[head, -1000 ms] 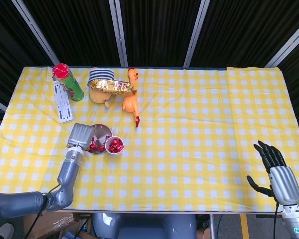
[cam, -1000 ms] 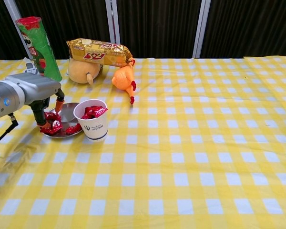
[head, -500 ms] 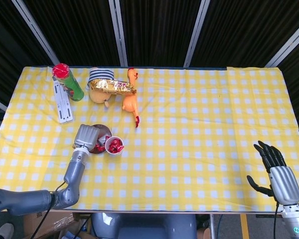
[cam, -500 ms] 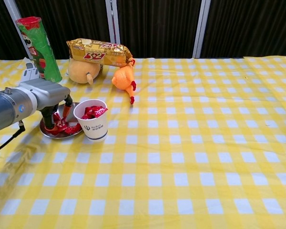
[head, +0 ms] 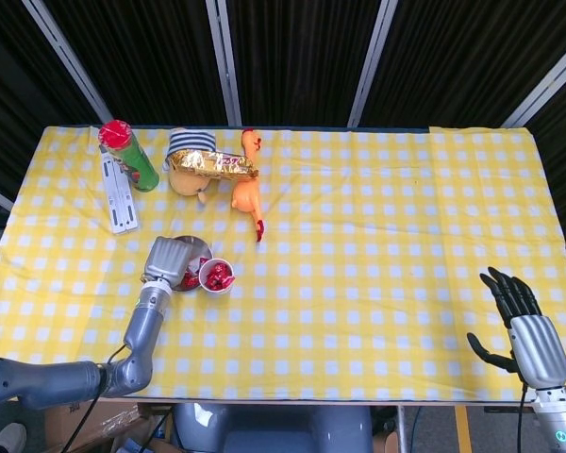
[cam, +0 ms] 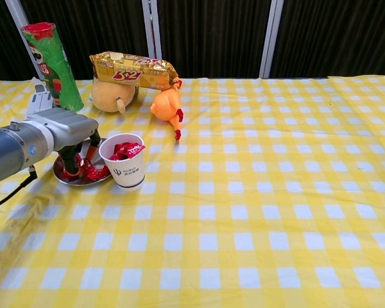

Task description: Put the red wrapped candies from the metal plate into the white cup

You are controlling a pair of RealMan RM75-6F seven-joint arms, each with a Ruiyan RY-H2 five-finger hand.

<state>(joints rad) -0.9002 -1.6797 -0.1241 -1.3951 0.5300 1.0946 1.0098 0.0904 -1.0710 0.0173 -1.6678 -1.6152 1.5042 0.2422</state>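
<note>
The left hand [cam: 67,131] hangs over the metal plate [cam: 70,179], its fingers [cam: 69,162] reaching down among the red wrapped candies [cam: 93,172]; whether they pinch one I cannot tell, since the hand's body covers most of the plate from above. The white cup [cam: 124,163] stands just beside the plate's right edge, touching or nearly so, with several red candies already inside. Behind them stands a green chip can with a red lid [cam: 50,56], a white flat strip [head: 117,193] beside it on the desk [cam: 256,218], then a round plush toy [cam: 112,95] with a gold snack packet [cam: 133,69] lying across its top, and an orange rubber chicken [cam: 167,106] just right of those. The cup sits close against the hand's right side, so it crowds the way out of the plate. The right hand [head: 522,316] rests well apart at the desk's near right corner, fingers spread and holding nothing. Compared with a second ago, the left hand has shifted rightward toward the cup and sits more squarely over the plate; the right hand has not moved.
</note>
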